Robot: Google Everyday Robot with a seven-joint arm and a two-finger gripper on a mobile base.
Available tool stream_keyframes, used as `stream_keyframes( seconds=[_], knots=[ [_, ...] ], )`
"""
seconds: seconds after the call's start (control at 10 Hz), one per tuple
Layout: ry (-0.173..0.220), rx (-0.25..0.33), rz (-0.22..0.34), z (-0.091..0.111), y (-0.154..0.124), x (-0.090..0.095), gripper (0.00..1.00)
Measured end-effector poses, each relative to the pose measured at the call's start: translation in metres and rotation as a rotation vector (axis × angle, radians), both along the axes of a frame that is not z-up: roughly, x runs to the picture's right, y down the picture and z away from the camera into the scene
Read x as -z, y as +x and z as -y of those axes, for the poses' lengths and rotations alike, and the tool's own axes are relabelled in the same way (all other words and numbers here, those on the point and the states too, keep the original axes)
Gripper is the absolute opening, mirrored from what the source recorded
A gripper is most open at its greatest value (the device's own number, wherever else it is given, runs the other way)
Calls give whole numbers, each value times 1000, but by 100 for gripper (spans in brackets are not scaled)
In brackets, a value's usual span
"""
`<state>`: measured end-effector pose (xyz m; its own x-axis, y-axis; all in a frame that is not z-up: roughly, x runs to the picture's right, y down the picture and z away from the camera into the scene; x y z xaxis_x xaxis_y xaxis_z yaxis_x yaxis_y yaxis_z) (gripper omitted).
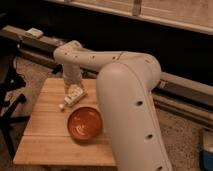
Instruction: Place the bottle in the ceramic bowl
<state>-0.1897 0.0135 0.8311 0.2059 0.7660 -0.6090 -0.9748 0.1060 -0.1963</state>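
The ceramic bowl, orange-red and shallow, sits on the wooden table near its middle. My gripper hangs from the white arm just behind and left of the bowl, low over the tabletop and pointing nearly straight down. Its fingers stand open with nothing seen between them. The bottle, long and whitish, lies on the table right at the gripper's tip, left of the bowl and outside it.
My arm's bulky white forearm covers the table's right side. A dark stand is to the left of the table. A long grey rail runs behind it.
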Motion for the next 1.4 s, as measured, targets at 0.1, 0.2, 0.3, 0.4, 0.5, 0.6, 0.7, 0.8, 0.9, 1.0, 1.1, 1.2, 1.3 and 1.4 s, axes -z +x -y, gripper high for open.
stream_keyframes(
  seconds=[0.1,0.2,0.3,0.4,0.5,0.6,0.7,0.8,0.9,1.0,1.1,1.2,1.3,1.4],
  knots=[
    [-2,-8,-6,0,-13,-7,65],
    [-9,-27,-20,-1,-30,-18,65],
    [-15,-56,-43,-2,-42,-28,65],
    [-25,-94,-73,-5,-52,-39,65],
    [-37,-129,-101,-9,-57,-48,65],
    [-47,-158,-124,-12,-60,-57,65],
    [-55,-180,-140,-14,-61,-64,65],
    [-61,-199,-156,-16,-62,-71,65],
    [-66,-209,-168,-19,-63,-76,65],
    [-68,-215,-179,-19,-63,-77,65],
    [-72,-219,-195,-21,-59,-78,65],
    [-76,-222,-211,-23,-53,-77,65],
    [-79,-226,-230,-24,-44,-75,65],
    [-79,-224,-244,-26,-38,-74,65]
  ],
)
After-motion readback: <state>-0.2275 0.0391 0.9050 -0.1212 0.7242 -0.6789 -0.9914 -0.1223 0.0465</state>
